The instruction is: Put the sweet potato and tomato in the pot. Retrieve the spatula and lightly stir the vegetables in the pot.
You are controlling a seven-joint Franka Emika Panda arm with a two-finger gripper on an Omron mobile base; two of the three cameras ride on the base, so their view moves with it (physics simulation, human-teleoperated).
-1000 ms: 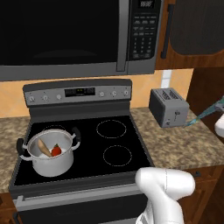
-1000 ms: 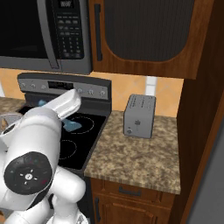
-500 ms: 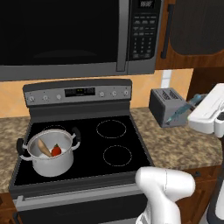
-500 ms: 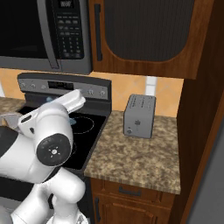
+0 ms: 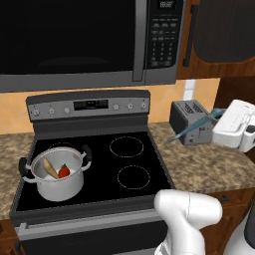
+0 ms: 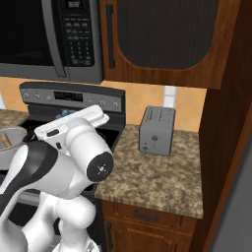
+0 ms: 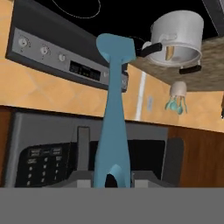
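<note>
Gripper: the gripper (image 7: 112,177) is clamping the spatula by its handle end, jaws closed on it; in the left base view the white hand is hanging over the counter at the right edge, just right of the toaster.
Spatula: the spatula (image 5: 191,129) is sticking out leftward from the hand, tilting down, its blade end passing in front of the toaster; in the hand view it (image 7: 113,109) is running up the middle of the picture, flat blade at the top.
Pot: the pot (image 5: 57,175) is sitting on the front left burner of the stove, upright, black handles at left and right of its rim; it is well apart from the spatula.
Sweet potato: the sweet potato (image 5: 50,168) is lying inside the pot, leaning toward the left wall.
Tomato: the tomato (image 5: 64,172) is sitting inside the pot, just right of the sweet potato and touching it or nearly so.
Stove: the stove (image 5: 114,164) is showing three bare burner rings.
Toaster: the toaster (image 6: 157,130) is standing on the counter (image 6: 162,179) right of the stove.
Microwave: the microwave (image 5: 89,40) is hanging above the stove.
</note>
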